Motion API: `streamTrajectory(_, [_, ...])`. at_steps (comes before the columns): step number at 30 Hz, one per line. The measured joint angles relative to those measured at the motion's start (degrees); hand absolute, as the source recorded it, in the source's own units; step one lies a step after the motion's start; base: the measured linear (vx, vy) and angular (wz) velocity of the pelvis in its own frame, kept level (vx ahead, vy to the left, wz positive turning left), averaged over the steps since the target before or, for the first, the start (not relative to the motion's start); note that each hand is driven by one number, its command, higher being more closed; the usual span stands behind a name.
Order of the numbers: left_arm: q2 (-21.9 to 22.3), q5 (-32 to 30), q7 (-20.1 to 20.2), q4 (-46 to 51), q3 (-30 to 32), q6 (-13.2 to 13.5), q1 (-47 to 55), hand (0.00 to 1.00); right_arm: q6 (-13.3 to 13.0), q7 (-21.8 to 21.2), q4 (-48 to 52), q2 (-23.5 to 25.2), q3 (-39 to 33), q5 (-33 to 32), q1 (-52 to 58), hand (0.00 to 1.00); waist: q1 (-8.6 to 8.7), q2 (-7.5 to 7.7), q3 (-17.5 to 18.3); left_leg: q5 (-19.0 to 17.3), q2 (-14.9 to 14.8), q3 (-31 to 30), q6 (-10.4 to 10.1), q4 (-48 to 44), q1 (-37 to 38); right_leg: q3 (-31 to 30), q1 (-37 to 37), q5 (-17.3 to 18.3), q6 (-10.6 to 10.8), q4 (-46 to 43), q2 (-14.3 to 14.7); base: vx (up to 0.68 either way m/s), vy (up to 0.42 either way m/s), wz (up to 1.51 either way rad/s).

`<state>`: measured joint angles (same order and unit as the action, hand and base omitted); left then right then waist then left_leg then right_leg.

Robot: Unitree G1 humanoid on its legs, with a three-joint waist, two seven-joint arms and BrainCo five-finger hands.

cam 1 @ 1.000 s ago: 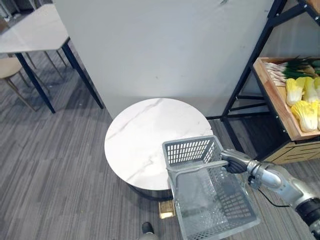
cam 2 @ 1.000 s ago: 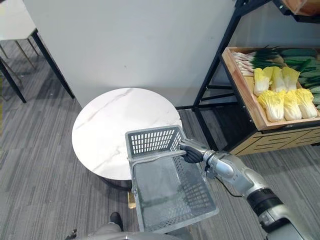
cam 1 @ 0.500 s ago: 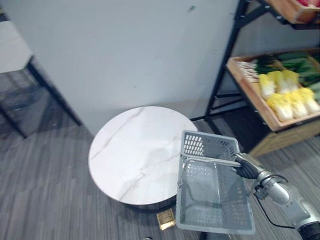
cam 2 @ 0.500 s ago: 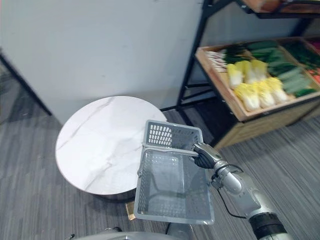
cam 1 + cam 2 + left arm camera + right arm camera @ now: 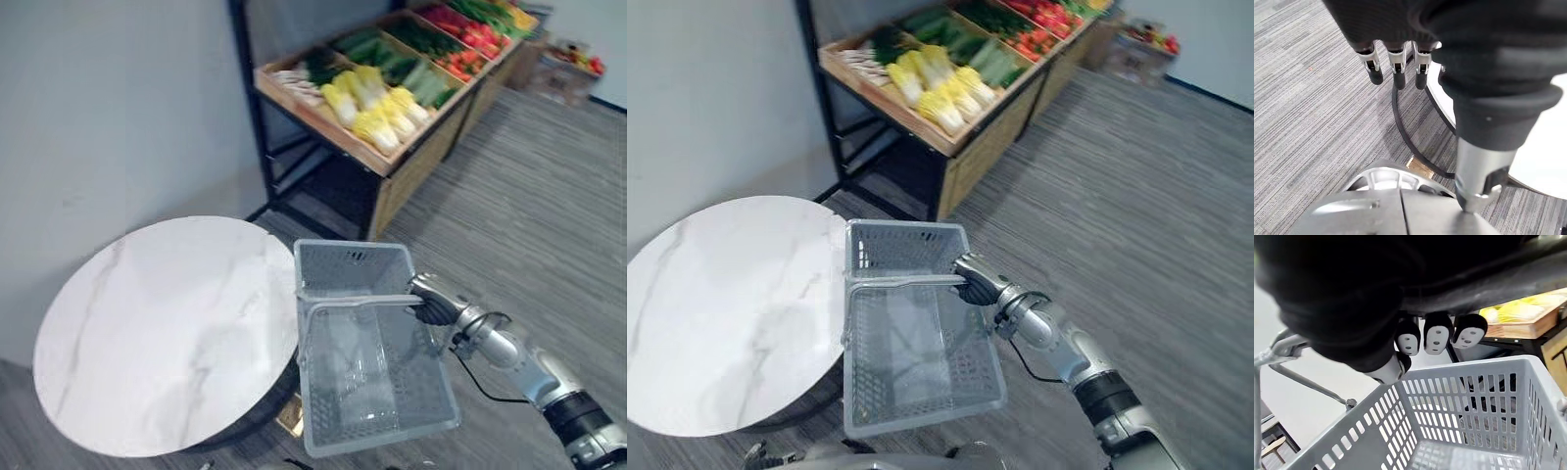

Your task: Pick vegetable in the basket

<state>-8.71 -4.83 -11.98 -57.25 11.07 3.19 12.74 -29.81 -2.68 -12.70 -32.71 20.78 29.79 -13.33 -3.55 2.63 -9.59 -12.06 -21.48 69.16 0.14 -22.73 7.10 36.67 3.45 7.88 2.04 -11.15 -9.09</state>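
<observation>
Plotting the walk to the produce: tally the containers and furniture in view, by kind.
Grey plastic mesh basket, handle gripped by the right hand: 1
Round white marble table: 1
Wooden vegetable shelf: 1
Total: 3

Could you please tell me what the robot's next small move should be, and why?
Probably step toward the shelf. The right robot hand is curled round the handle of the grey basket, which looks empty, while the cabbages on the shelf lie beyond it, likely out of reach. The left robot hand hangs open over the floor.
</observation>
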Motion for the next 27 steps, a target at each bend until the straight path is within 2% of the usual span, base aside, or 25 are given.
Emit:
streamTrajectory(1, [0.0, 0.0, -0.2, -0.1, 0.0, 0.0, -0.1, 0.0, 0.2, -0.2, 0.0, 0.0, 0.1, 0.0, 0.0, 1.0, 0.12, -0.29, -0.1, 0.1, -0.4, -0.5, -0.1, -0.2, 0.0, -0.5, 0.1, -0.3, -0.2, 0.5, 0.6, -0.2, -0.158, -0.74])
streamTrajectory(3, [-0.5, -0.1, -0.4, -0.5, 0.1, -0.1, -0.2, 0.0, 1.4, -1.2, 0.1, 0.0, 0.3, -0.5, 0.2, 1.0, 1.4, -0.58, 0.0, 1.1, -1.9, -1.2, -1.6, -0.4, 0.1, -2.7, -0.6, -1.0, -1.1, 2.3, 3.1, -0.2, -0.09, -0.5])
streamTrajectory(8, [-0.8, 0.1, -0.4, -1.0, 0.1, 0.0, -0.4, 0.0, 2.1, -2.8, 1.5, -0.6, -1.8, -1.0, 2.9, 1.0, 2.07, -0.68, -0.1, 3.2, -3.8, -3.2, -1.6, -0.8, -0.3, -3.8, -1.2, -0.4, -1.6, 4.7, 5.2, -0.14, -0.102, -0.32])
streamTrajectory(9, [-0.9, 0.4, -0.7, -1.0, 0.2, 0.0, -0.4, 0.0, 2.5, -3.8, 2.8, -0.7, -2.9, -1.2, 4.7, 1.0, 2.31, -0.71, -0.1, 4.5, -4.6, -9.4, -0.3, -3.6, -2.1, -4.7, -1.2, -0.5, -2.0, 4.9, 5.4, -0.05, -0.127, -0.26])
streamTrajectory(10, [-0.8, 1.1, -0.7, -1.0, 0.1, 0.0, -0.3, 0.0, 2.9, -4.1, 3.4, -0.7, -3.0, -1.2, 5.1, 1.0, 2.29, -0.73, -0.1, 5.3, -4.7, -12.8, -0.1, -4.5, -2.8, -5.6, -1.2, -0.7, -2.0, 4.9, 5.4, -0.03, -0.133, -0.58])
streamTrajectory(12, [0.7, 2.5, -0.8, -1.1, 0.1, 0.0, 0.8, 0.0, 3.7, -4.4, 5.2, -0.5, -3.1, -1.2, 6.5, 1.0, 1.84, -1.44, 0.0, 8.0, -2.9, -26.0, 0.0, -7.3, -5.1, -10.5, -1.7, -1.7, -2.7, 5.2, 5.4, 0.0, -0.076, -0.97])
streamTrajectory(13, [1.4, 2.5, -1.0, -1.2, -0.1, 0.0, 1.5, 0.0, 3.6, -4.7, 5.6, -0.3, -3.1, -1.2, 6.9, 1.0, 1.73, -0.98, -0.1, 6.3, -0.7, -31.4, -1.9, -6.2, -6.4, -13.2, -2.5, -2.2, -3.2, 5.0, 5.0, 0.05, 0.034, -1.24])
streamTrajectory(15, [2.4, 2.5, -1.1, -1.2, -1.6, 0.0, 2.9, 0.0, 3.6, -5.7, 6.0, 0.1, -3.5, -1.2, 6.9, 1.0, 1.72, -1.57, 0.1, 2.9, 6.4, -42.4, -4.7, 0.7, -7.0, -20.0, -5.3, -4.6, -3.5, 5.1, 4.5, 0.06, 0.103, -1.5])
streamTrajectory(17, [2.5, 2.5, -1.2, -1.0, -3.0, -0.1, 3.2, 0.0, 3.6, -6.2, 6.0, 0.1, -4.1, -1.2, 8.1, 1.0, 2.02, -2.03, 0.1, 2.4, 9.9, -47.0, -5.6, 7.6, -6.5, -23.6, -6.6, -5.7, -3.0, 5.0, 4.5, 0.05, 0.155, -1.31])
streamTrajectory(18, [2.5, 2.5, -1.3, -0.7, -4.0, -0.1, 3.0, 0.0, 3.7, -6.7, 6.0, -0.1, -4.6, -1.1, 9.2, 1.0, 2.24, -2.52, 0.4, 3.2, 10.9, -49.2, -6.6, 12.9, -5.9, -25.8, -7.2, -6.1, -2.3, 4.7, 4.7, 0.03, 0.21, -1.09])
streamTrajectory(19, [2.6, 2.5, -1.4, -0.5, -4.2, -0.1, 3.0, 0.0, 4.0, -6.7, 6.0, -0.3, -4.6, -1.1, 9.5, 1.0, 2.44, -3.23, 0.8, 4.5, 10.9, -49.7, -7.2, 14.9, -5.8, -26.2, -7.4, -6.3, -1.9, 4.7, 5.2, 0.01, 0.25, -0.84])
streamTrajectory(20, [2.6, 2.5, -1.3, -0.2, -4.7, -0.2, 2.9, 0.0, 4.4, -6.8, 5.9, -1.0, -4.9, -1.0, 10.2, 1.0, 2.66, -3.95, 1.0, 5.3, 10.3, -49.4, -6.4, 16.1, -5.4, -26.9, -7.7, -6.5, -1.4, 4.8, 6.0, -0.01, 0.243, -0.52])
streamTrajectory(22, [2.1, 2.3, -1.3, 0.5, -5.4, -0.2, 2.6, 0.0, 5.3, -7.4, 6.1, -0.2, -5.1, -1.0, 12.3, 1.0, 3.24, -2.87, 1.1, 4.7, 11.2, -47.7, -5.6, 16.8, -5.0, -25.4, -7.7, -6.6, -0.9, 5.5, 4.3, 0.01, 0.229, -0.28])
streamTrajectory(24, [0.7, 2.3, -0.9, 0.8, -6.7, -0.4, 2.3, 0.0, 5.5, -7.8, 6.6, 1.1, -7.4, -1.0, 16.1, 1.0, 3.47, -1.84, 1.3, 4.7, 12.7, -47.6, -5.4, 17.5, -4.5, -21.7, -6.3, -7.8, 0.8, 7.4, 2.2, 0.03, 0.16, 0.03])
streamTrajectory(26, [0.7, 2.3, -0.9, 0.8, -7.6, -0.6, 2.2, 0.0, 5.6, -7.5, 6.6, 1.3, -8.8, -1.0, 17.8, 1.0, 3.42, -1.87, 1.4, 4.7, 13.3, -47.7, -5.4, 17.9, -3.6, -21.4, -5.4, -8.1, 1.3, 8.3, 1.8, 0.01, 0.073, 0.06])
streamTrajectory(27, [0.8, 2.3, -0.9, 0.7, -8.0, -0.7, 2.3, 0.0, 5.5, -6.9, 6.6, 1.2, -9.8, -1.0, 18.3, 1.0, 3.33, -2.65, 1.5, 4.7, 13.4, -47.8, -5.4, 18.5, -2.9, -21.4, -4.9, -8.2, 1.4, 8.5, 1.8, 0.02, 0.035, -0.01])
